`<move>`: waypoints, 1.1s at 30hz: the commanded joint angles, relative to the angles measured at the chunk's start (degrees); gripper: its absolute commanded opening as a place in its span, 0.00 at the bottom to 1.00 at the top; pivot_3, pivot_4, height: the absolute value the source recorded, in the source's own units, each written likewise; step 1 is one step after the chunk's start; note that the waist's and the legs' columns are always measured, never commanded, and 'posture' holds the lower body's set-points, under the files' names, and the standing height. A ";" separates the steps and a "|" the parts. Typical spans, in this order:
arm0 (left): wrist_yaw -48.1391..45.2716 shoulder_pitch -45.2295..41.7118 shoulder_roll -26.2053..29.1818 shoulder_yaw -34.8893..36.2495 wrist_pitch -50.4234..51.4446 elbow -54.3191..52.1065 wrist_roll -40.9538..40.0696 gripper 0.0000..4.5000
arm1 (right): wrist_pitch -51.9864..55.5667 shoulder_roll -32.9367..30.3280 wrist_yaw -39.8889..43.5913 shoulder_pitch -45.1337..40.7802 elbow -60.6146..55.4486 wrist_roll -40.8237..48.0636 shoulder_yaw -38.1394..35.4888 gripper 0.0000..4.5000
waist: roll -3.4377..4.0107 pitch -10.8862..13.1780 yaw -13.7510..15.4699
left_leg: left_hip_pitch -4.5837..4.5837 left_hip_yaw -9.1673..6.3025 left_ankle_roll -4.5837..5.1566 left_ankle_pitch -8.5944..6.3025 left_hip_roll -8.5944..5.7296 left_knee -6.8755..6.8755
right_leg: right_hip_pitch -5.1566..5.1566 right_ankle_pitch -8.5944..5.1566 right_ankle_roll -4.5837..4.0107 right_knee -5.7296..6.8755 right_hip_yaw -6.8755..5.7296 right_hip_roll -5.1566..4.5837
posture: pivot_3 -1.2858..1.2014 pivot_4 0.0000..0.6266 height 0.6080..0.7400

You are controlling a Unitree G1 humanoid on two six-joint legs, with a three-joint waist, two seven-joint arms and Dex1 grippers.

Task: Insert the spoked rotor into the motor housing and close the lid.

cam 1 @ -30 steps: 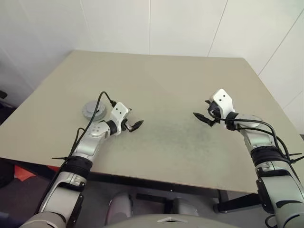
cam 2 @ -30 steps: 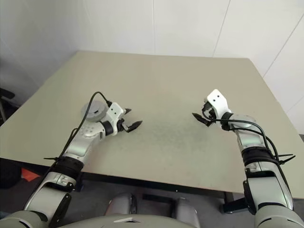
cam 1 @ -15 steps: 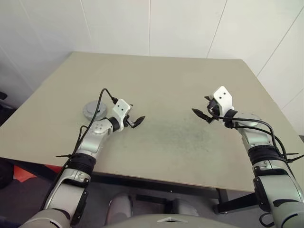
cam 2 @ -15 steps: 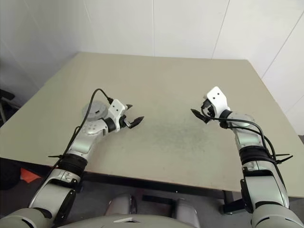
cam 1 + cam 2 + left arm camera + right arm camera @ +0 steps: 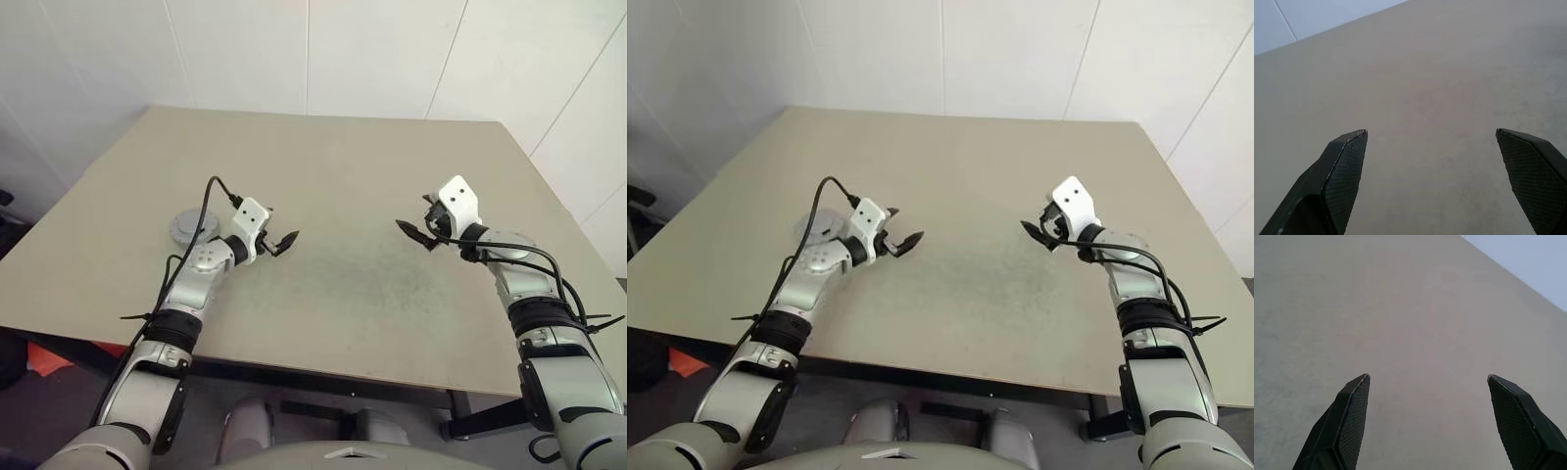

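The beige table (image 5: 333,186) spreads under both arms. Each arm reaches forward over it with the wrist bent inward, so the two grippers point toward each other across a wide bare stretch of tabletop.

The left gripper (image 5: 281,241) hangs just above the table, its two black fingers spread wide with nothing between them. The right gripper (image 5: 412,233) is likewise parted and empty, and in its wrist view plain table shows between the fingertips (image 5: 1354,416).

One round silver-grey disc, the motor housing (image 5: 189,226) with its top closed, lies flat behind the left gripper, beside that forearm. The arm and its black cable cross part of it, so its top surface is hard to make out.
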 commanded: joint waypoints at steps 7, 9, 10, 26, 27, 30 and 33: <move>0.30 -1.22 -0.43 0.99 -1.83 -1.18 0.87 0.99 | -1.22 0.68 -1.71 -1.02 0.10 -0.24 -1.66 0.96 | 0.00 0.00 -0.11 | 0.00 0.00 0.00 0.00 0.00 0.00 | -0.01 0.00 0.00 0.00 0.00 0.00 | 0.52 0.00 1.00; 0.31 -1.26 -0.30 1.00 -1.82 -1.16 1.04 0.99 | -1.34 0.77 -1.79 -0.96 0.38 -0.41 -1.66 0.96 | 0.00 0.00 -0.11 | 0.00 0.01 0.00 0.00 0.00 0.00 | -0.01 0.00 0.00 0.00 0.00 0.00 | 0.52 0.00 1.00; 0.30 -1.46 -0.23 1.14 -1.71 -1.17 1.00 0.99 | -1.32 0.89 -1.73 -1.13 0.55 -0.46 -1.57 0.96 | 0.00 0.00 -0.11 | 0.00 0.01 0.00 0.00 0.00 0.00 | -0.01 0.00 0.00 0.00 0.00 0.00 | 0.52 0.00 1.00; 0.83 -0.68 -1.75 1.96 -1.41 -2.31 0.90 0.99 | -1.86 0.76 -1.13 -2.05 1.71 -1.28 -1.49 0.96 | 0.00 0.00 -0.11 | -0.01 0.02 0.02 -0.01 0.00 0.00 | -0.01 0.00 0.00 -0.02 0.00 -0.01 | 0.52 0.00 1.00; 1.03 -0.83 -1.83 2.29 -1.36 -2.43 0.76 0.99 | -1.96 0.99 -1.00 -2.25 1.77 -1.37 -1.29 0.96 | 0.00 0.00 -0.11 | -0.02 0.02 0.02 -0.01 0.00 0.00 | -0.02 0.00 0.00 -0.02 0.00 -0.01 | 0.52 0.00 1.00; 1.20 -0.63 -1.82 2.61 -1.32 -2.61 0.62 0.99 | -2.25 1.22 -1.20 -2.77 1.96 -1.66 -1.18 0.96 | 0.00 0.00 -0.15 | -0.02 0.02 0.02 -0.01 0.00 0.00 | -0.02 0.00 0.00 -0.02 0.00 -0.01 | 0.52 0.00 1.00; 1.29 -0.25 -1.96 2.29 -1.57 -2.40 0.93 0.99 | -2.21 0.90 -1.62 -2.62 2.15 -1.49 -1.76 0.96 | 0.00 0.00 -0.15 | -0.01 0.02 0.02 -0.01 0.00 0.00 | -0.02 0.00 0.00 -0.02 0.01 -0.01 | 0.52 0.00 1.00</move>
